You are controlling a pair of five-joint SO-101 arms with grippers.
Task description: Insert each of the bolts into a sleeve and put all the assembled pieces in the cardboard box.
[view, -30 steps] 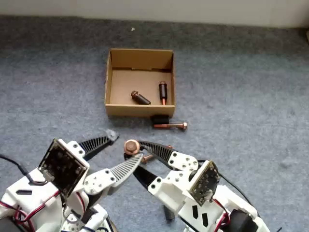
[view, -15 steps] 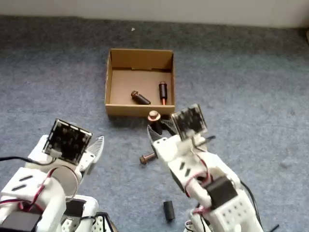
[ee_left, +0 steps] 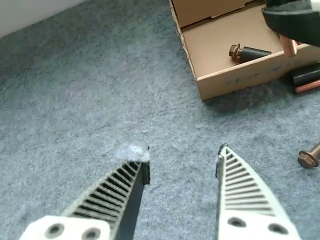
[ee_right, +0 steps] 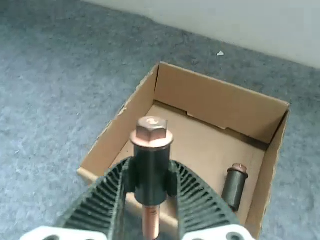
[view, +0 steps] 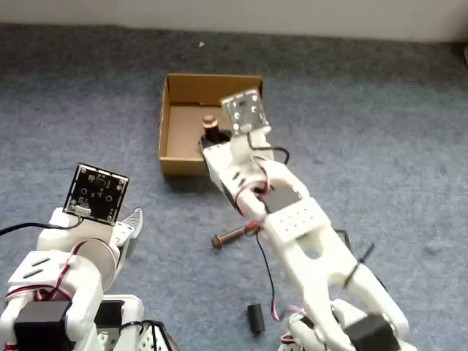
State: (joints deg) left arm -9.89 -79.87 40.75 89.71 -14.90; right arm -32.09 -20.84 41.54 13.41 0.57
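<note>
Right pincer: my right pincer [ee_right: 150, 169] is clamped on an assembled piece [ee_right: 151, 136], with both ribbed fingers pressing the black sleeve from either side.
Held piece: it stands upright, copper bolt head on top and the shank poking out below the sleeve. From the high view I see it above the inside of the cardboard box [view: 183, 167], not touching the floor of it.
Cardboard box: it is open-topped and sits on the grey-carpeted counter [view: 380, 131]. Inside I see a second assembled piece [ee_right: 234, 187] lying near one side wall.
Outside the box: through the left wrist view I make out another sleeve with a bolt [ee_left: 306, 76], lying on the counter just beside the box's near wall.
Loose bolt: one bare bolt [view: 228, 235] lies on the counter under my right arm, well apart from the box.
Loose sleeve: a bare black sleeve [view: 254, 318] sits on the counter near the arm bases.
Left pincer: my left pincer [ee_left: 182, 157] hangs over bare carpet, fingers spread wide with nothing between them.
</note>
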